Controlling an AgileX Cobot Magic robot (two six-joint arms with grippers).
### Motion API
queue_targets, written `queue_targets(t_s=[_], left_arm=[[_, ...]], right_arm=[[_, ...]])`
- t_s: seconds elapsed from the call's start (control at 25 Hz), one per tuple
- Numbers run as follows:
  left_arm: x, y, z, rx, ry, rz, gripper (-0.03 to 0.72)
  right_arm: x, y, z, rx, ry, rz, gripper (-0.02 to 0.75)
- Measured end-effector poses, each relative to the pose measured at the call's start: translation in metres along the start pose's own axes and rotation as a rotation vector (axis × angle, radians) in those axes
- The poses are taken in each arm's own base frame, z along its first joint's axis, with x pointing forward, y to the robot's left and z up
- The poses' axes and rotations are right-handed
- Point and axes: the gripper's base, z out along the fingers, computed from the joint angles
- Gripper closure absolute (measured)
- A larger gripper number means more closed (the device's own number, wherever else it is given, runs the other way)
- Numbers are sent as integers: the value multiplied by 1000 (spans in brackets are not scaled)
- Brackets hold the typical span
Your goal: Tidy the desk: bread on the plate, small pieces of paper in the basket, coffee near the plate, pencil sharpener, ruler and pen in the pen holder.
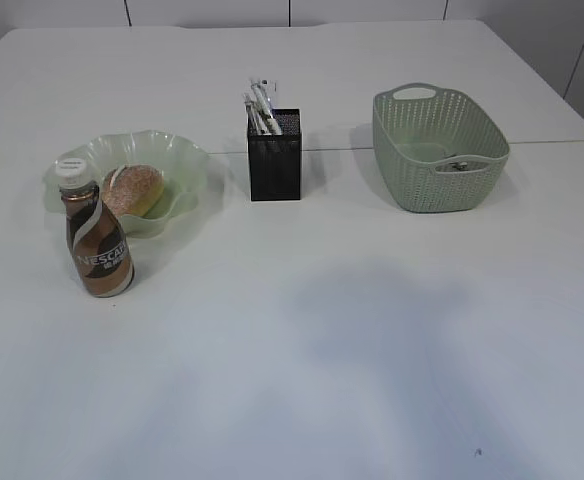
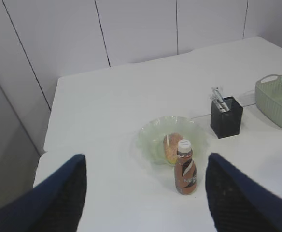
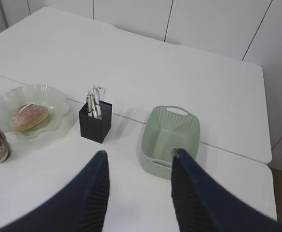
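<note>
Resting in the pale green glass plate [image 1: 187,165] is the bread [image 1: 133,189], a sugar-dusted bun, lying well ahead of the left end effector [image 2: 146,193] and between the lines of its two fingers. The coffee [image 1: 97,230], a brown bottle with a white cap, stands upright just in front of the plate, nearer to the left end effector than the bread, and appears to touch or nearly touch the plate's rim. The black mesh pen holder [image 1: 274,155] stands upright beyond and to the right of that end effector, with several white and pale items sticking out of its top; which of them is the pen, ruler or sharpener cannot be told. The green woven basket [image 1: 439,150] sits directly ahead of the right end effector [image 3: 140,179], its near wall well beyond the fingertips; something small lies inside against the near wall, too small to identify.

Left end effector: fingers spread wide, nothing between them, raised above the white table [image 1: 312,350]. Right end effector: fingers partly spread, nothing between them, also raised above the table. Neither touches any object. The pen holder stands between plate and basket, apart from both.
</note>
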Motion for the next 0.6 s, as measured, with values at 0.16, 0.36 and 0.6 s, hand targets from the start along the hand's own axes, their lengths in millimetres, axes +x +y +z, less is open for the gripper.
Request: queue_targets(t_s=[0.16, 0.36, 0.6], left_arm=[[9, -6, -21, 64, -37, 31, 145], [20, -11, -49, 108, -119, 57, 148], [39, -14, -73, 123, -187, 59, 148]], right_arm=[[47, 2, -41, -12, -65, 9, 388], [103, 6, -69, -37, -89, 17, 388], [168, 17, -104, -114, -187, 30, 388]])
